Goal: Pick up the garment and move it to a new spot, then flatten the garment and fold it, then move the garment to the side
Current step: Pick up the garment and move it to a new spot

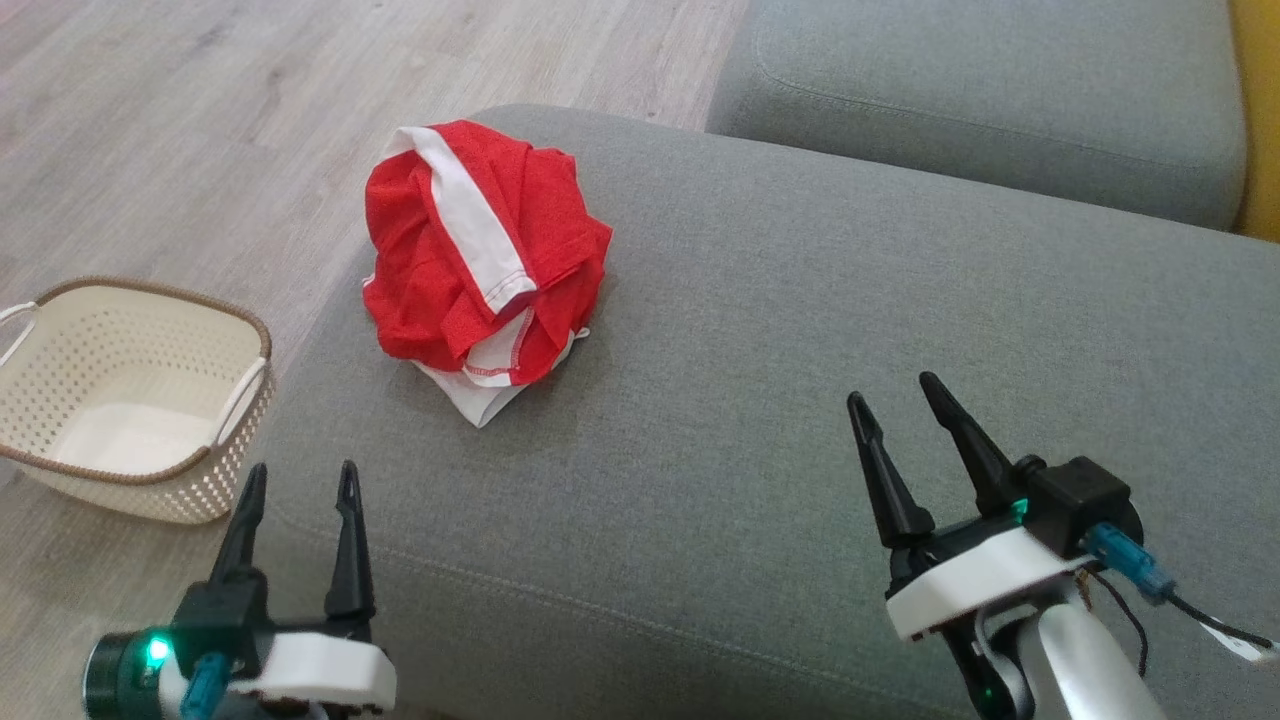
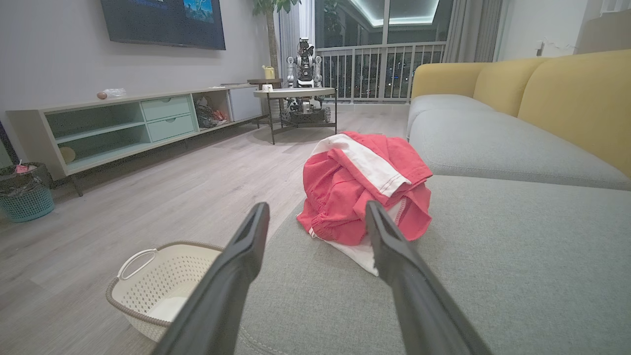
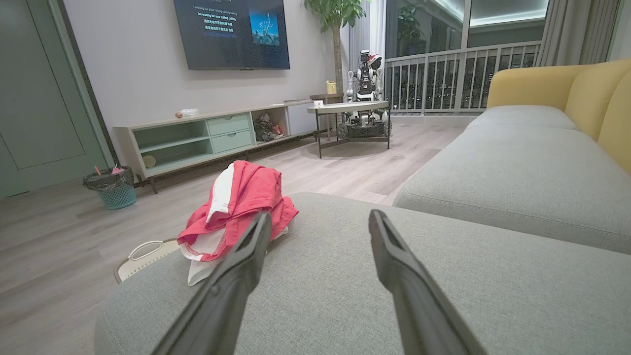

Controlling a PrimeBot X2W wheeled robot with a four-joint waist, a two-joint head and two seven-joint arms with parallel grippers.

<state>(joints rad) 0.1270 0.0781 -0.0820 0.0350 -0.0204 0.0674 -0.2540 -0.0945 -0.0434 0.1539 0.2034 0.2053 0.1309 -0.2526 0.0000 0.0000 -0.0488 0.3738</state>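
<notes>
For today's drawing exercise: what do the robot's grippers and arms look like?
The left gripper and right gripper each have two long black tapered fingers on a white plate, with a green light and blue plug. The right one's plug trails a black cable; its forearm is pale.

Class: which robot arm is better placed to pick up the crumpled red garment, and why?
Probably the left. The left gripper, open, points straight at the garment; the right gripper, also open, stands farther off across the cushion.
</notes>
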